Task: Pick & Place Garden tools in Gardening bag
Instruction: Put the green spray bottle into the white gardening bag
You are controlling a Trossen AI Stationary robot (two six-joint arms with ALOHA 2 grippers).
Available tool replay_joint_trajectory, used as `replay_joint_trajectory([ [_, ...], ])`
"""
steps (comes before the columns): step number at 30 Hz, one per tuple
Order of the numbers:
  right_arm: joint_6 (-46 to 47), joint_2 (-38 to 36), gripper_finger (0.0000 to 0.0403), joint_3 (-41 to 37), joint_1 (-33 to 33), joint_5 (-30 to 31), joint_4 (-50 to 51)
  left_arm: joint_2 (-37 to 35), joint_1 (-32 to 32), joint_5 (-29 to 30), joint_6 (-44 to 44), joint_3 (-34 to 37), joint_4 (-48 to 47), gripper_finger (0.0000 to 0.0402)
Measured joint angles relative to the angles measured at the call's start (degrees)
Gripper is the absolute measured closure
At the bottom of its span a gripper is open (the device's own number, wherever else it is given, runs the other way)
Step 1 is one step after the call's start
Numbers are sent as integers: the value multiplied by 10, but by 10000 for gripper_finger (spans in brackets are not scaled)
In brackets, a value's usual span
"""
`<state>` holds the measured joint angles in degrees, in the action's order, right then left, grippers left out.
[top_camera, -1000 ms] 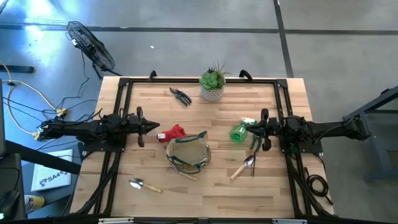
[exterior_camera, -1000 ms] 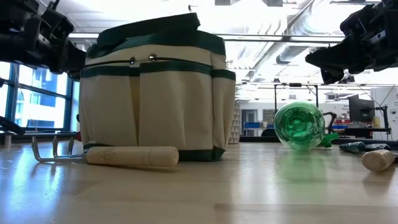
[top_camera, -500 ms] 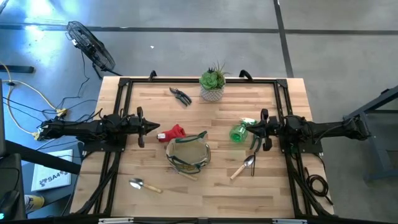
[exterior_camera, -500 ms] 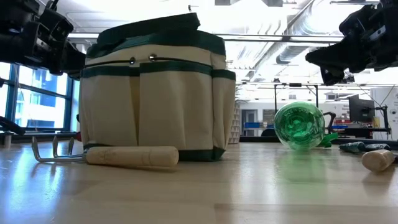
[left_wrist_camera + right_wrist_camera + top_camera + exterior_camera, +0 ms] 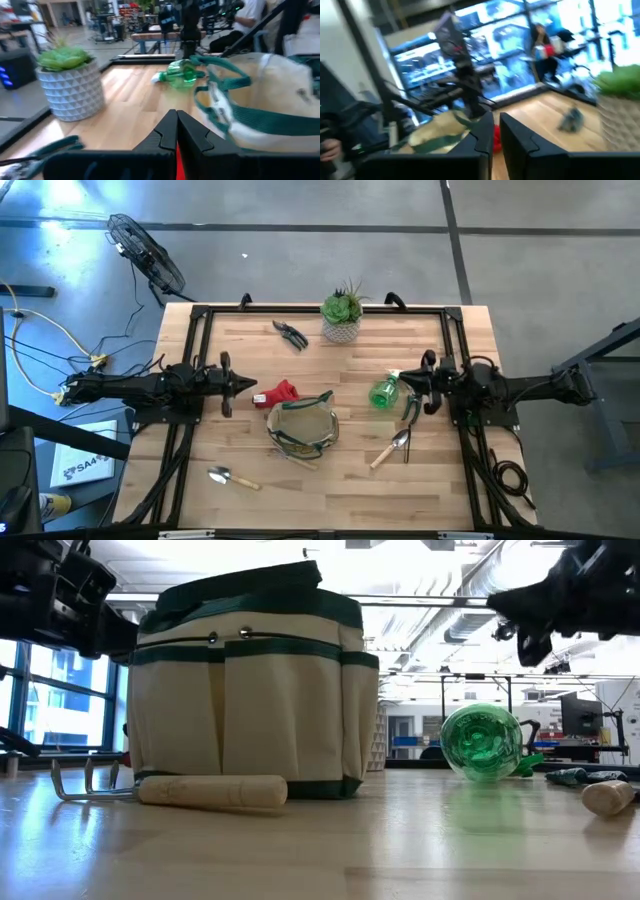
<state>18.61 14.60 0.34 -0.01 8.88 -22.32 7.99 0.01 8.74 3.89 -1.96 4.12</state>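
Hovering above the wooden table (image 5: 330, 480), the left gripper (image 5: 252, 385) has its fingers pressed together with nothing between them; just ahead of the tips lies the red garden glove (image 5: 281, 392). Beyond that sits the round tan fabric gardening bag with dark green trim (image 5: 302, 425), mouth up.

Right gripper (image 5: 395, 377): fingers (image 5: 512, 137) stand a narrow slit apart, empty, tips over the green plastic spray bottle (image 5: 384, 392) lying on its side. Beside that gripper lie the green-handled pruner (image 5: 410, 407) and a wooden-handled metal trowel (image 5: 391, 448).

A second wooden-handled trowel (image 5: 231, 477) lies well to one side of the left fingers. Dark pruning shears (image 5: 291, 334) rest near the green succulent in a white pot (image 5: 342, 315).
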Motion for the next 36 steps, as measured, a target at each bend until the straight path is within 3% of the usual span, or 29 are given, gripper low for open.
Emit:
replay_joint_trajectory([
  [4, 41, 1, 318, 2, 0, 43, 2, 0, 0, 11, 0, 0, -1, 400],
  [11, 82, 1, 196, 55, 0, 76, 24, 0, 0, 15, -1, 0, 7, 400],
  [14, 110, 5, 165, 88, 0, 77, 60, 0, 0, 27, -1, 0, 9, 400],
  [20, 83, 42, 159, 172, 0, 72, 83, 0, 0, 34, 1, 0, 9, 400],
  [24, 115, 82, 160, 280, 0, 71, 191, 0, 0, 37, -4, 0, 8, 400],
  [36, 441, 252, 160, 588, 0, 127, 581, 0, 0, 7, -12, -1, -35, 400],
])
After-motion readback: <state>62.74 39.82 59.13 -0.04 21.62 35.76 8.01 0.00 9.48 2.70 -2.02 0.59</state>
